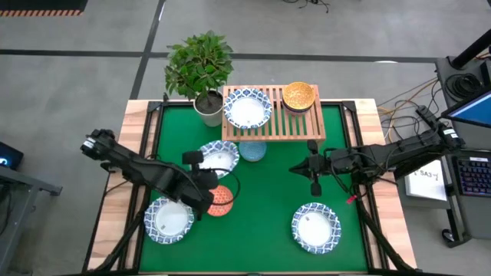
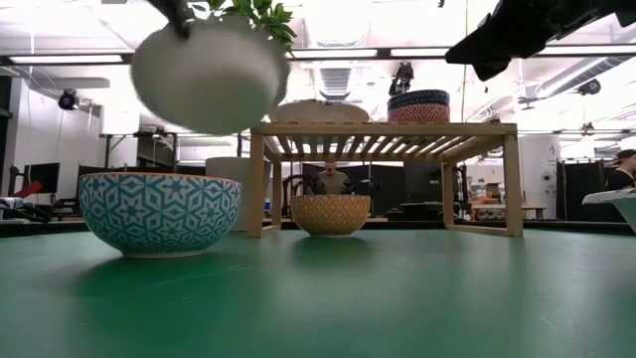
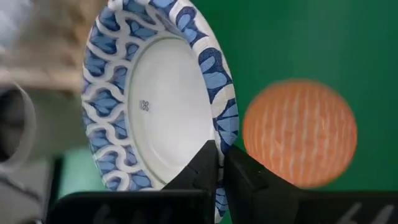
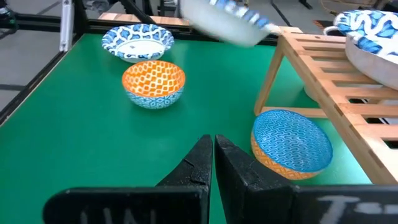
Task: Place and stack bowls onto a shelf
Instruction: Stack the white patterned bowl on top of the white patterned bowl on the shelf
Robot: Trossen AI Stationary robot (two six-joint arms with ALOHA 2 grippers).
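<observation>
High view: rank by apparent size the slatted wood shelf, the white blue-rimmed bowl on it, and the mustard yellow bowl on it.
1. Light-wood slatted shelf, largest.
2. White bowl with blue patterned rim.
3. Mustard yellow bowl, smallest.
All sit at about the same height, so the order is safe.

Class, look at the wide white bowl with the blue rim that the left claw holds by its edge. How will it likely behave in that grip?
The bowl, pinched only at the rim by the left claw, probably tilts or swings. Its glossy surface looks slippery, but it is unlikely to break if dropped.
</observation>
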